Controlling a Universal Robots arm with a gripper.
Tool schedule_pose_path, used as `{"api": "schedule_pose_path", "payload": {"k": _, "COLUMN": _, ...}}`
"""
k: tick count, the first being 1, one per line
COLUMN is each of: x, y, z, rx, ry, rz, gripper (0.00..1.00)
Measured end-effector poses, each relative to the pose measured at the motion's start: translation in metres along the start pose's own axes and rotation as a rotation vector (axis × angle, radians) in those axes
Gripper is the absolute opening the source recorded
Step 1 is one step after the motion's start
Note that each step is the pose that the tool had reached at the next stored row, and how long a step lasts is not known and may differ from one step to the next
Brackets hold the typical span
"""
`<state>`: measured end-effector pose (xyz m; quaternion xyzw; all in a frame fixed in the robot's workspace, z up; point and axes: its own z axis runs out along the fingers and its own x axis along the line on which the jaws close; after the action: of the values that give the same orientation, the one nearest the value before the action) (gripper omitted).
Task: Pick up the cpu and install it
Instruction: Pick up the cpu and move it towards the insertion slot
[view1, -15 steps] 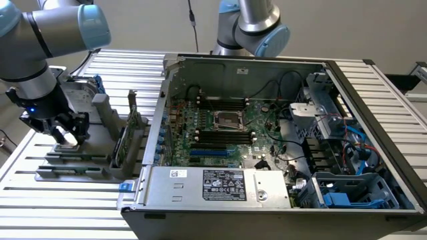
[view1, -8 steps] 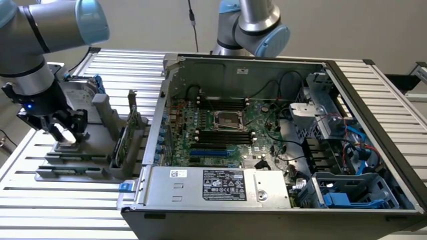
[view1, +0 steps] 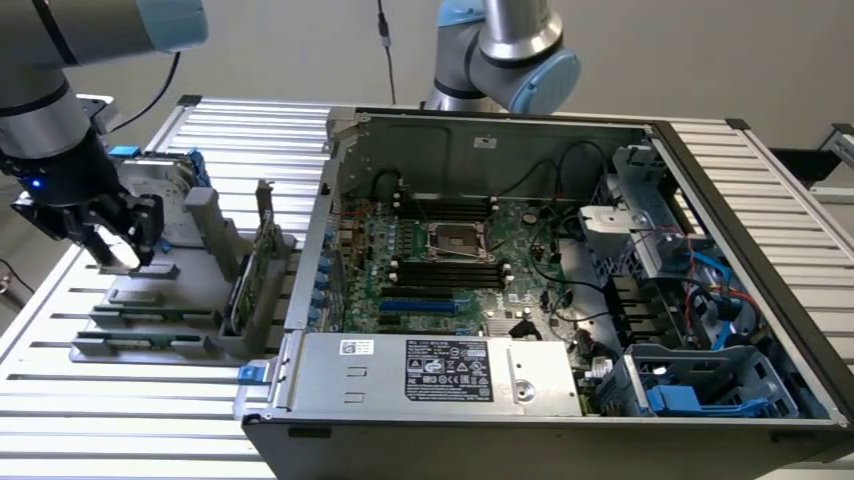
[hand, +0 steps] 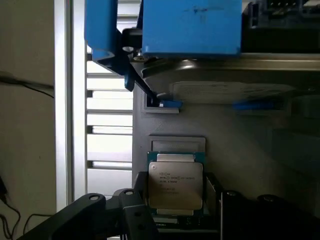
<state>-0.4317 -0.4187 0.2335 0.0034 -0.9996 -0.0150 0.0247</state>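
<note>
The cpu (hand: 175, 184), a small silvery square chip with printed text and a thin green edge, sits between the dark fingers (hand: 134, 212) of my gripper (hand: 177, 202), which is shut on it. It hangs a little above the grey parts holder (hand: 240, 145), whose shallow square recess (hand: 177, 144) lies open beside it. In the exterior view my gripper (view1: 118, 250) is over the grey holder (view1: 147, 310) at that view's left, with the bright cpu (view1: 116, 243) between its fingers. The metal-framed socket (view1: 454, 240) sits mid-board in the open computer case (view1: 441, 375).
A silver hard drive with blue brackets (hand: 190, 25) stands on the holder just past the recess; upright cards (view1: 260, 270) rise between the holder and the case wall. A second arm (view1: 514, 55) stands behind the case. Slatted table (view1: 120, 420) lies beneath.
</note>
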Motion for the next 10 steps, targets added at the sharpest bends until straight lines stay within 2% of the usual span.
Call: {"api": "schedule_pose_path", "payload": {"k": 10, "x": 0.001, "y": 0.0026, "z": -0.0453, "rx": 0.0002, "ry": 0.0001, "rz": -0.004, "gripper": 0.55}}
